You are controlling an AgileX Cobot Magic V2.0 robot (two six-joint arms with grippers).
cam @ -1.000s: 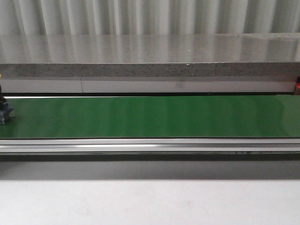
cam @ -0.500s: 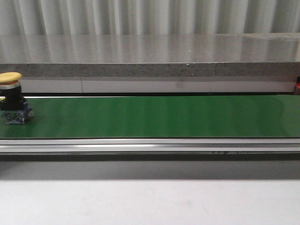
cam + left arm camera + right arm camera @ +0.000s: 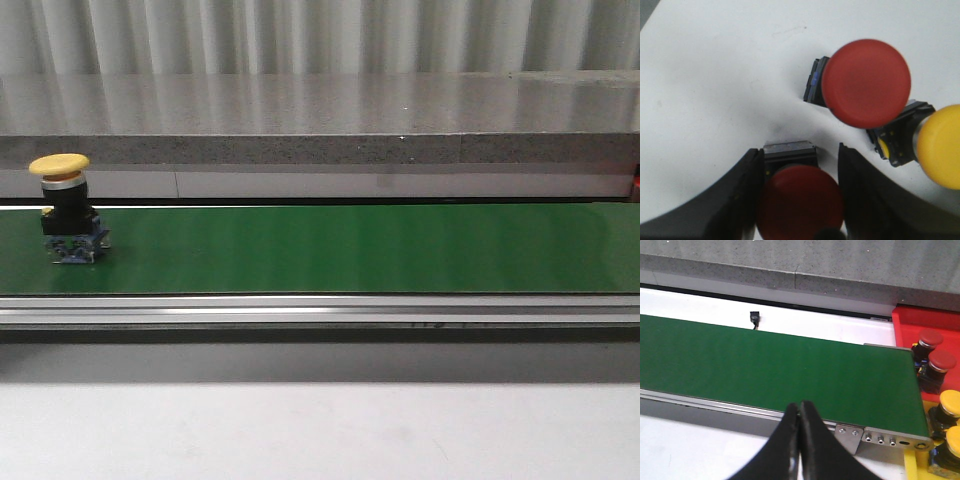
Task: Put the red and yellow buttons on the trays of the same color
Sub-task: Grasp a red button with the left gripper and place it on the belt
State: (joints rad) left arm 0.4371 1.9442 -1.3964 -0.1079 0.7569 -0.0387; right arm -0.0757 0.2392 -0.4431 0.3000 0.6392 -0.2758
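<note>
Yellow mushroom-capped push button [image 3: 67,208] stands upright at the left end of the green conveyor belt [image 3: 350,248]. The right pincer [image 3: 799,416], pressed together and empty, hovers over the belt's near rail; it should spread wide and take the black body, not the cap. Left pincer [image 3: 799,172] straddles a red-capped button [image 3: 799,197] on the white worktop [image 3: 715,90], though I cannot tell whether it grips.

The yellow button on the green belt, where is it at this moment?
In the front view the yellow button stands upright near the left end of the green belt, about midway across its width, with nothing beside it.

A long green conveyor belt [image 3: 350,248] is lying before a grey speckled stone ledge [image 3: 320,148], silver metal rail [image 3: 320,310] edging it.
</note>
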